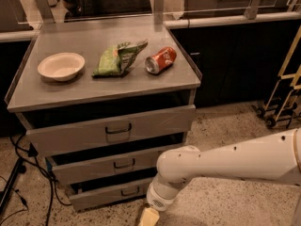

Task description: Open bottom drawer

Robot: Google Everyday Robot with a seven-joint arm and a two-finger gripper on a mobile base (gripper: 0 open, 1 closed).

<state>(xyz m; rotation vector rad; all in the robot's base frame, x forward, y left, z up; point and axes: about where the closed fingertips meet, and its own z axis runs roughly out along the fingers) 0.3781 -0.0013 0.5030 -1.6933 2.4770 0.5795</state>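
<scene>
Status: bottom drawer [110, 193] is the lowest of the three fronts under the desk [108, 86], small dark loop handle [130, 191] facing out. The front sits slightly proud with a dark gap above it, but so do the two above, so I'd call it not really pulled yet and most of the travel left. End effector [148, 216] is at the bottom edge of view, low over the floor, just beside the drawer's right end and below the handle, not on it. Can't tell if it's apart or together, since only a pale tip shows below the wrist. Arm [225, 161] comes in from the right and crosses in front of the drawer's right corner. Left to do, as I read it: get onto the handle, grip, pull straight out. Room: open floor in front of the cabinet for the pull. Cables [21, 171] are on the floor to the left and a cart [282, 95] is well off to the right. Bowl [61, 66], green bag [117, 59] and red can [161, 60] are up top, out of the way.
</scene>
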